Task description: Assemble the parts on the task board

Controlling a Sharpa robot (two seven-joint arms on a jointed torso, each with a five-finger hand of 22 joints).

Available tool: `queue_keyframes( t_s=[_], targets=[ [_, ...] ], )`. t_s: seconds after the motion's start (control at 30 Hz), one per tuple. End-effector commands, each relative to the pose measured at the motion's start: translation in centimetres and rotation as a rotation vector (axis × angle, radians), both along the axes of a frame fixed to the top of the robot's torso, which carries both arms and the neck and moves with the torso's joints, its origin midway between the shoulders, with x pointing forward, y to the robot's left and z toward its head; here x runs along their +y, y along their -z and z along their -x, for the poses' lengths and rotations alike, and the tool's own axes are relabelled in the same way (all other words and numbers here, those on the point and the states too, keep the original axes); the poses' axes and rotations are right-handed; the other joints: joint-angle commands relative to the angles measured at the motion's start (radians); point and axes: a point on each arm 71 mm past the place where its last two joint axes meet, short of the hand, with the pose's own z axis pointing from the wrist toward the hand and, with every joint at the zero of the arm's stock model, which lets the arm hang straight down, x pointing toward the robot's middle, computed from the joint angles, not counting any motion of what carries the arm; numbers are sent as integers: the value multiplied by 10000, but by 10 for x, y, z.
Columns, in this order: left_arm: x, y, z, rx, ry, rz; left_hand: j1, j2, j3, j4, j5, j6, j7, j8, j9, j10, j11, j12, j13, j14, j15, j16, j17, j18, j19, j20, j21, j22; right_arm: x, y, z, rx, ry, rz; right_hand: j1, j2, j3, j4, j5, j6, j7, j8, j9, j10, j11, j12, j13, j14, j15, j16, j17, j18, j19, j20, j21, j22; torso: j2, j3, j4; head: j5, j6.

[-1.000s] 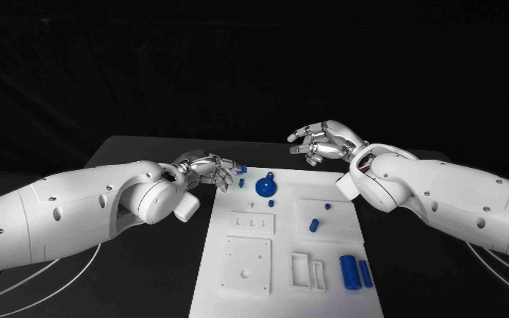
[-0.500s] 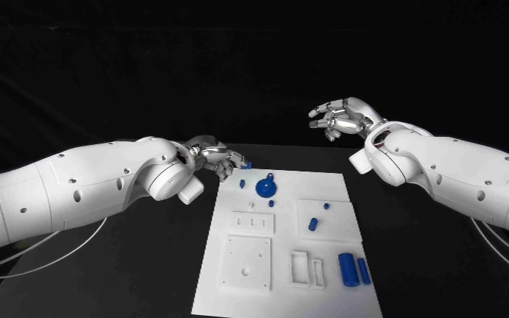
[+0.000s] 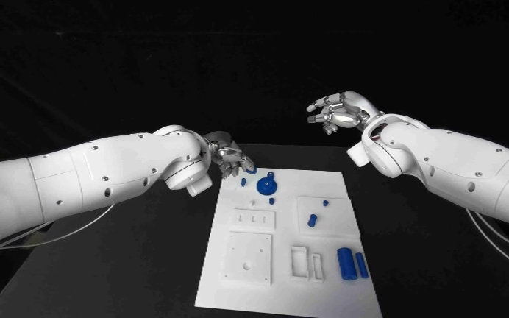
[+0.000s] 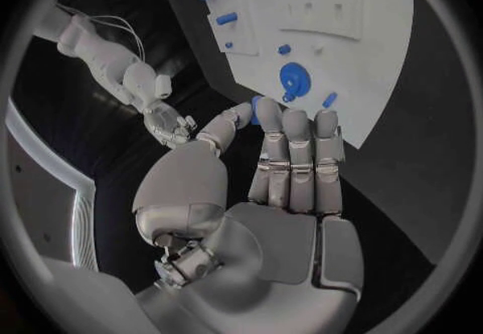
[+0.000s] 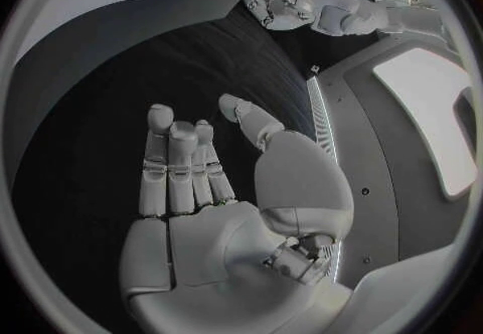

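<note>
Since a second ago, both hands have stayed at about the same height; the right hand (image 3: 340, 112) now hangs above the black table (image 3: 127, 259), well apart from everything, fingers spread and holding nothing. From the head view, the left hand (image 3: 228, 154) sits at the far left corner of the white task board (image 3: 329, 288), pinching what looks like a small blue part (image 3: 250, 170) at its fingertips. A round blue part (image 3: 266, 185) lies just beside it on the board.

The left wrist view shows the small blue part (image 4: 257, 109) between thumb and fingers (image 4: 298, 141), above the board's edge.

The right wrist view shows an empty palm with fingers (image 5: 171, 165) straight and loosely apart.
</note>
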Motion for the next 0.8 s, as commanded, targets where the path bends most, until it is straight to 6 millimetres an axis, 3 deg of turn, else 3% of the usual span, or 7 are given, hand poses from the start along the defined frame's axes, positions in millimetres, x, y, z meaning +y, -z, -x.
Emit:
queue_keyframes(
  t_s=[0.03,0.23,0.4,0.8],
  targets=[
    [-8,1,1,-230,411,-1517,-12,-262,890,303,-436,1098,-622,-59,67,117,-4,64,11,93,5,92,-52,94,89,-743,61,192,5,1,-1,29,-266,276,92,-4,72,10,64,5,60,40,12,-87,-12,-39,-23,-64,0,-48,-23,67,-83,12,-80,45,-116,55,4,43,-167],
    [-14,8,2,-171,481,-1832,-354,-284,1166,228,-422,1282,-662,-71,203,239,-56,185,100,159,10,276,-58,111,125,-744,163,219,13,3,-2,72,-413,394,117,1,85,13,159,5,63,44,14,-101,-9,-42,-55,-79,3,-62,-53,67,-96,31,-111,56,-306,161,-38,46,-365],
    [-18,18,6,-141,704,-2067,-507,-267,1218,245,-463,1439,-718,-39,299,359,-104,287,173,246,-14,399,-38,140,201,-764,252,223,12,5,-3,92,-397,552,131,-10,87,12,252,3,64,46,16,-108,-7,-39,-79,-87,5,-66,-74,67,-98,43,-131,68,-385,164,-65,5,-507],
    [-26,44,16,-42,890,-2306,-720,-236,1278,241,-424,1818,-883,129,634,599,-259,725,495,509,-100,795,67,216,420,-835,573,237,14,9,-4,136,-448,774,137,-13,89,13,287,2,66,48,17,-117,-5,-39,-93,-95,7,-70,-87,67,-104,50,-146,74,-493,201,29,9,-848]
  ],
)
